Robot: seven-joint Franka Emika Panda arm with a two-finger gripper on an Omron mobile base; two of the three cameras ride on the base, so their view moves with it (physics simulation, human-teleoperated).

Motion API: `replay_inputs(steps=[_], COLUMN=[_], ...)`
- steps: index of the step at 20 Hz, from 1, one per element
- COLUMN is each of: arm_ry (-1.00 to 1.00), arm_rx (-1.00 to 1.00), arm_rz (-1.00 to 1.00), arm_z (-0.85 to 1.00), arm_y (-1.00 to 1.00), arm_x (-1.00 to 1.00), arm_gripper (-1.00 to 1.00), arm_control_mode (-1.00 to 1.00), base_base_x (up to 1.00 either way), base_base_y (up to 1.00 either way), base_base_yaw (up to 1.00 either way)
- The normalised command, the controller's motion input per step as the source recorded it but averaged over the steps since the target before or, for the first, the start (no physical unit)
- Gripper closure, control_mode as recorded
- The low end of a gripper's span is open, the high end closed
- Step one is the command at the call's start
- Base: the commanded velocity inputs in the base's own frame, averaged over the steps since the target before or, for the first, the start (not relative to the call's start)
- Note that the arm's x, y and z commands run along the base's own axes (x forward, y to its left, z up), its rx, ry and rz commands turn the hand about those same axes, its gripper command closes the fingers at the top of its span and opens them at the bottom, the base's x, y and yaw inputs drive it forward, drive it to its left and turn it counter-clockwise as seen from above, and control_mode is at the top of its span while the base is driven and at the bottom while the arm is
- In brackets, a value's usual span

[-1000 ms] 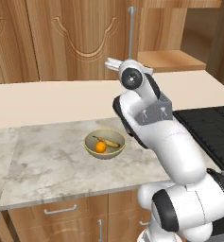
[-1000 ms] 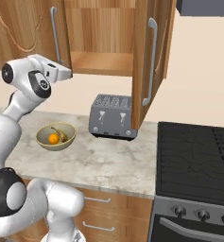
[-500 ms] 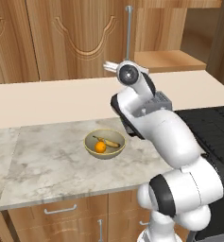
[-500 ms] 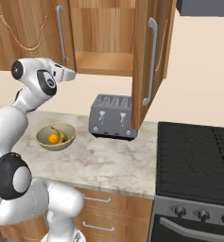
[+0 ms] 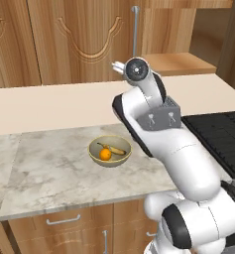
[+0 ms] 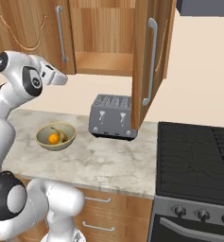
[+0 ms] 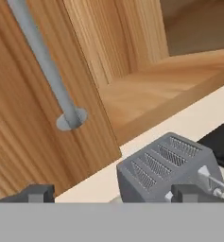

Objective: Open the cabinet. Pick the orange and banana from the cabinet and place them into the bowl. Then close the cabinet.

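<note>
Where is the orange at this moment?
The orange lies inside the bowl beside the banana, on the counter left of the toaster in the right base view.

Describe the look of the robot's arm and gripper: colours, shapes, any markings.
The arm is glossy white with rounded, bulbous links and dark grey to black joint bands; a round dark cap with a light centre sits on one joint. No cables or lettering are visible. The gripper has two small, blocky dark grey finger tips; its white hand body narrows toward them in the right base view.
</note>
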Motion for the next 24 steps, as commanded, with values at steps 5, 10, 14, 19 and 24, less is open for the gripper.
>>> replay_inputs(steps=[5,10,14,19,24], arm_ry=[0.19,0.13,0.07,0.01,0.01], arm_rx=[0.15,-0.14,-0.19,-0.14,-0.12], arm_rz=[-0.13,-0.01,0.0,0.0,0.0], arm_z=[0.04,-0.55,-0.16,-0.03,0.0], arm_y=[-0.7,-0.68,-0.66,-0.8,-0.91], arm_x=[-1.0,-0.99,-1.0,-1.0,-1.0], arm_gripper=[-1.0,-1.0,-1.0,-1.0,-1.0], arm_control_mode=[-1.0,-1.0,-1.0,-1.0,-1.0], base_base_x=[0.0,0.0,0.0,0.0,0.0], base_base_y=[0.0,0.0,0.0,0.0,0.0], base_base_yaw=[0.0,0.0,0.0,0.0,0.0])
